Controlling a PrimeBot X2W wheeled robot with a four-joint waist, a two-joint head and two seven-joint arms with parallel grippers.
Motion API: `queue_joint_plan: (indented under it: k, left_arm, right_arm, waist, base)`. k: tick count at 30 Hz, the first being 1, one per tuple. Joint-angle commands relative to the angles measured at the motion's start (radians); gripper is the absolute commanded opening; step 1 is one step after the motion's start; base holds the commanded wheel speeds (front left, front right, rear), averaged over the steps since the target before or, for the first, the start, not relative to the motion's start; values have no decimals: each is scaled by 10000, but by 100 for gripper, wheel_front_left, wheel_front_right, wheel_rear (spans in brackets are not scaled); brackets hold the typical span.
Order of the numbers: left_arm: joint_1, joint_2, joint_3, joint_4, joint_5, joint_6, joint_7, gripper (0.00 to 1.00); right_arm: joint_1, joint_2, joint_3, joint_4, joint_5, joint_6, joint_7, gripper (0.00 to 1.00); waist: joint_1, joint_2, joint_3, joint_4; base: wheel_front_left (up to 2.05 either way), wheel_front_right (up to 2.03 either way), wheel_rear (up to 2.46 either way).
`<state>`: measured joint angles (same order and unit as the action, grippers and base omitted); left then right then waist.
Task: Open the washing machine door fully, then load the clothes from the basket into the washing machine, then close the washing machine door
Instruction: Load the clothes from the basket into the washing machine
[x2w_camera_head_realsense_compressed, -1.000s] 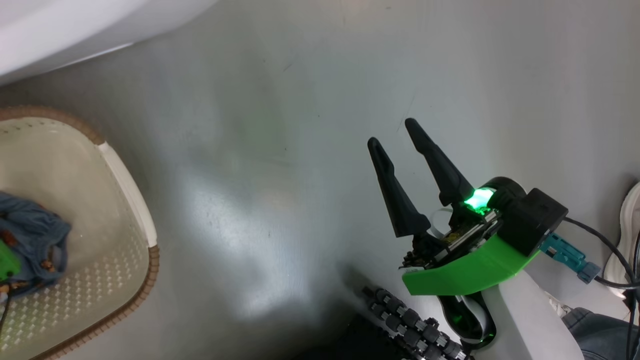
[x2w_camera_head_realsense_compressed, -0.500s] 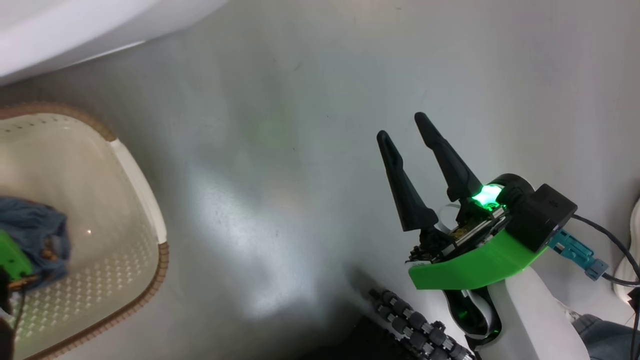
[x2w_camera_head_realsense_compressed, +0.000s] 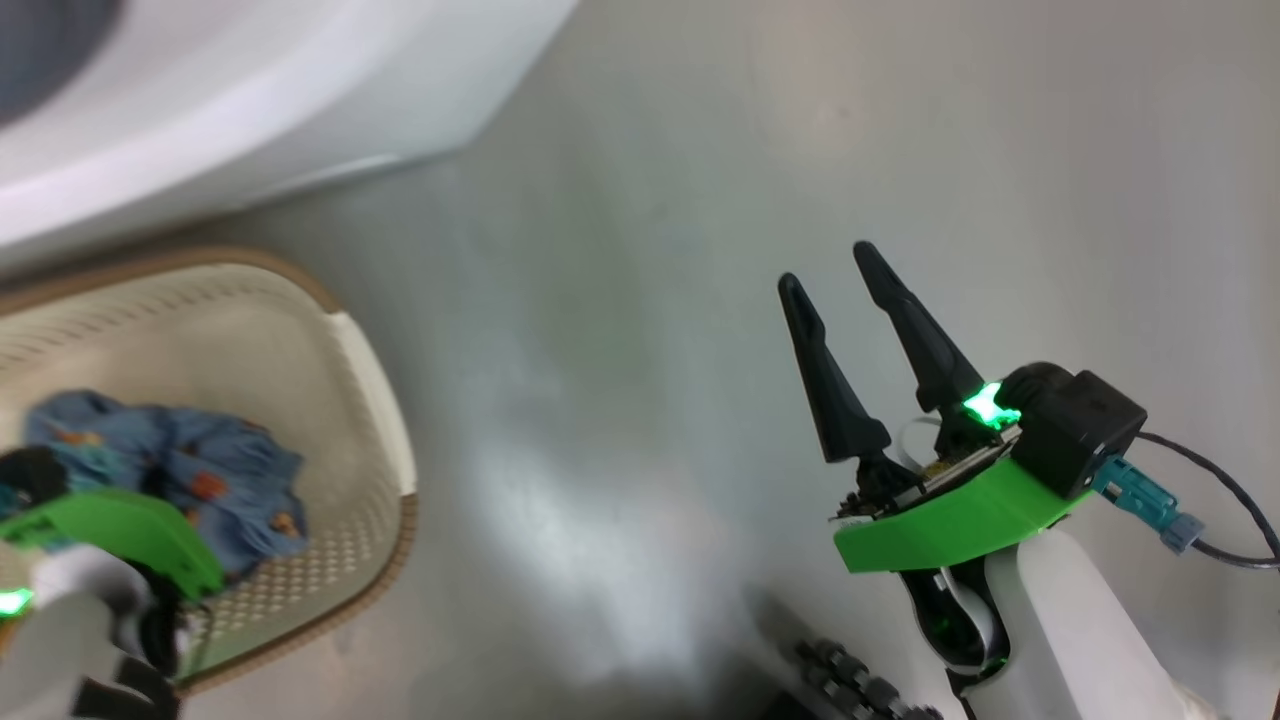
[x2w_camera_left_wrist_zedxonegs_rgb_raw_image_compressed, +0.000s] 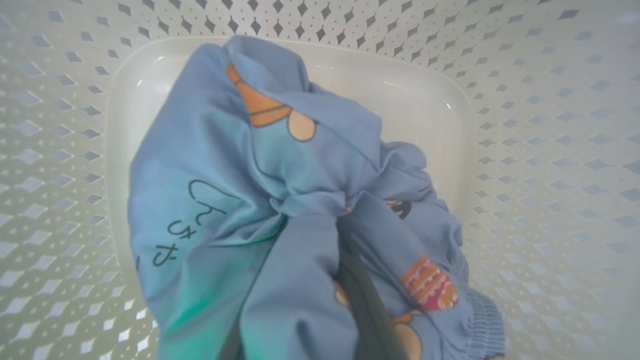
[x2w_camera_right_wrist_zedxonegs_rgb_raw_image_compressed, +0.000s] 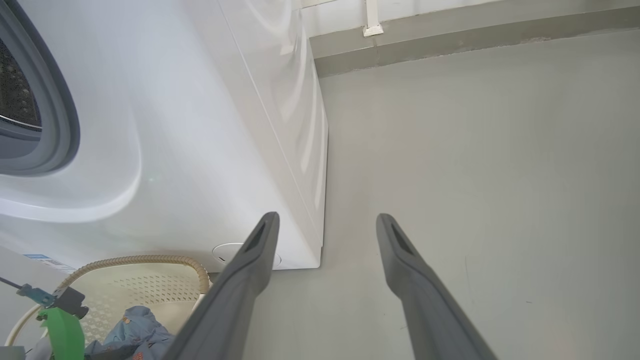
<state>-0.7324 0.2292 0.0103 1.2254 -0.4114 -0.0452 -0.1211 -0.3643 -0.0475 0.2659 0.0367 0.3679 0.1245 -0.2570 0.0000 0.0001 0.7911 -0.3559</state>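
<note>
At the upper left of the head view lies a corner of the white washing machine (x2w_camera_head_realsense_compressed: 250, 110), and below it, on the left side of the frame, sits the basket (x2w_camera_head_realsense_compressed: 375, 400) with the clothes (x2w_camera_head_realsense_compressed: 210, 480) bundled inside as blue fabric with orange figures. A green wrist cover (x2w_camera_head_realsense_compressed: 120, 530) of the left arm hangs over the lower part of that bundle. On the right, the right gripper (x2w_camera_head_realsense_compressed: 828, 268) hovers above bare grey floor (x2w_camera_head_realsense_compressed: 600, 350), its two dark fingers spread and nothing between them. Seen from the left wrist, the clothes fill the middle of the frame, inside the perforated basket walls. The left gripper (x2w_camera_left_wrist_zedxonegs_rgb_raw_image_compressed: 325, 255) is clenched on a gathered fold of the blue fabric, with one dark finger (x2w_camera_left_wrist_zedxonegs_rgb_raw_image_compressed: 367, 305) half buried in it. From the right wrist, the right gripper's fingers stand wide apart at the bottom of the frame. The washing machine takes up the left half, with its grey gasket (x2w_camera_right_wrist_zedxonegs_rgb_raw_image_compressed: 62, 125) at the left edge. The basket is at the lower left, close against the machine's front, with the clothes in it.
</note>
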Motion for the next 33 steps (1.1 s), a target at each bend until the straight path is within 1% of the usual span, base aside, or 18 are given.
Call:
queue_joint_plan:
  k: [1,8,15,17,20,25,28,33]
  left_arm:
    - [565,167,175,25,-145,-70,-208,0]
    - [1384,-696,10,77,-209,-331,-1127,0]
    - [2580,-1271,-63,-490,-207,-453,-1392,0]
    - [3015,-1368,7,-1016,-194,-414,-1400,0]
    - [3796,-1507,138,-2060,-91,-230,-1403,0]
    - [5113,-1684,167,-4066,315,-1,-1405,0]
    - [5932,-1739,175,-5340,660,325,-1405,0]
    - [7221,-1781,-75,-7033,1010,712,-1406,0]
  right_arm:
    - [524,-28,91,-124,-113,62,-48,100]
    - [1149,-28,-196,341,-625,62,-48,100]
    - [2199,-28,-492,688,-1016,62,-48,100]
    - [2516,-28,-595,747,-1117,62,-48,100]
    - [2973,-28,-765,797,-1243,62,-48,100]
    - [3678,-29,-982,859,-1460,62,-48,100]
    - [4098,-131,-1083,898,-1470,62,-48,100]
    - [4631,-329,-1164,932,-1395,62,-48,100]
  waist:
    - [0,-1,-1101,869]
    - [0,-1,-3054,1703]
    - [0,-1,-5028,2366]
    - [0,-1,-5512,2516]
    - [0,-1,-6114,2737]
    - [0,-1,-6947,3095]
    - [0,-1,-7453,3255]
    - [0,-1,-8160,3442]
  base:
    - [0,0,0]
    - [0,0,0]
    - [0,0,0]
    - [0,0,0]
    - [0,0,0]
    - [0,0,0]
    - [0,0,0]
    - [0,0,0]
